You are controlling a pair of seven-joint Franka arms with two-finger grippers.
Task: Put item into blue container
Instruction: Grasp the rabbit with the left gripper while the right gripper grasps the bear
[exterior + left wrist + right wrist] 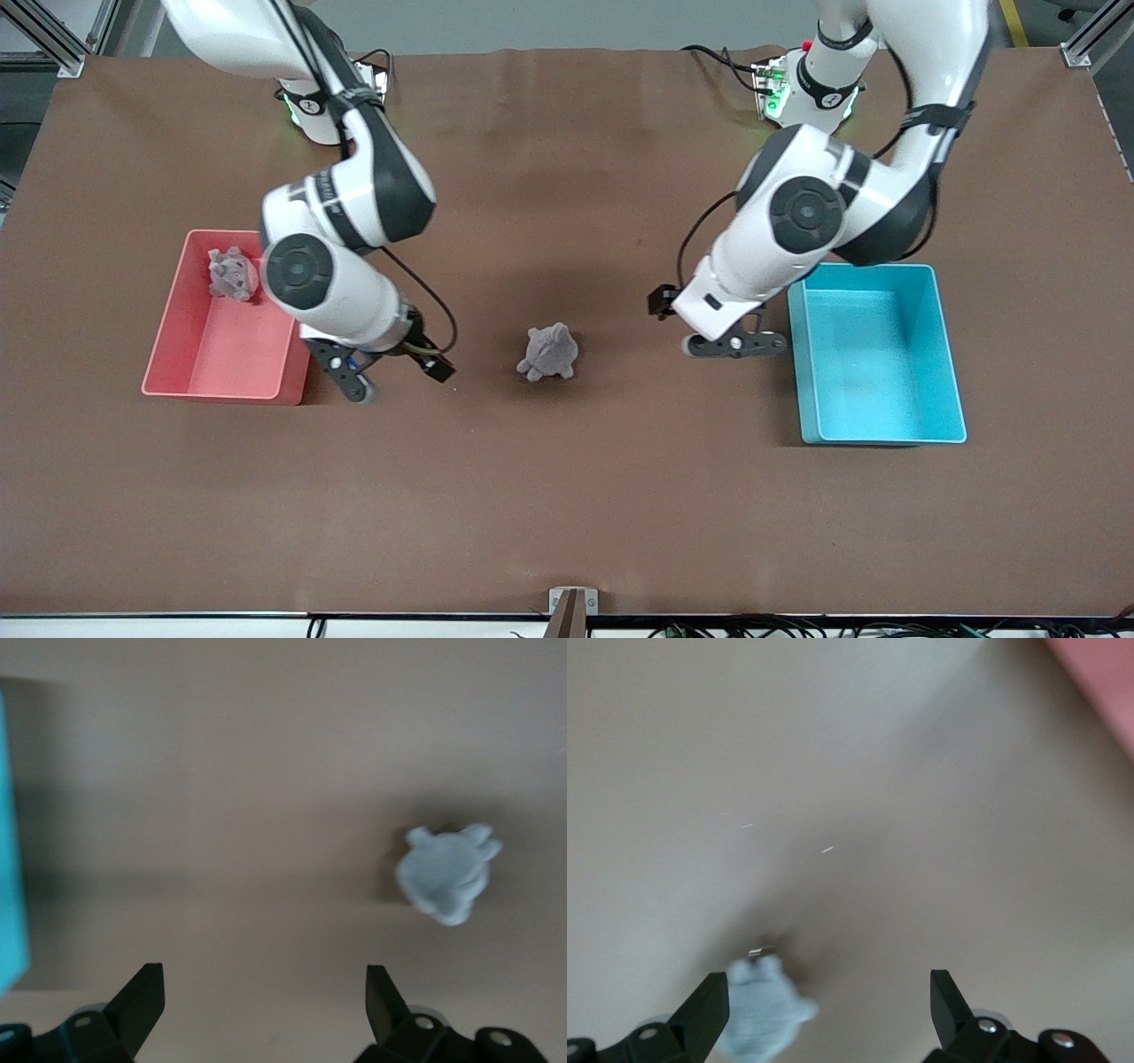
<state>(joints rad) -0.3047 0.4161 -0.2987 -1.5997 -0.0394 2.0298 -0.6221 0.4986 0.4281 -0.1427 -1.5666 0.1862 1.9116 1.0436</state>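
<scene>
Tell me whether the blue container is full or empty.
Empty: the blue container shows only its bare floor in the front view. One grey toy lies on the table outside it.

Bare table (567, 496) around grey toy (547, 352); bins well apart

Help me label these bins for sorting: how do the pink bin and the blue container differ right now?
The pink bin holds a grey plush toy in one corner; the blue container holds nothing visible. The pink bin sits toward the right arm's end of the table, the blue container toward the left arm's end. They differ in colour. Both are rectangular, upright-walled and look alike in size.
</scene>
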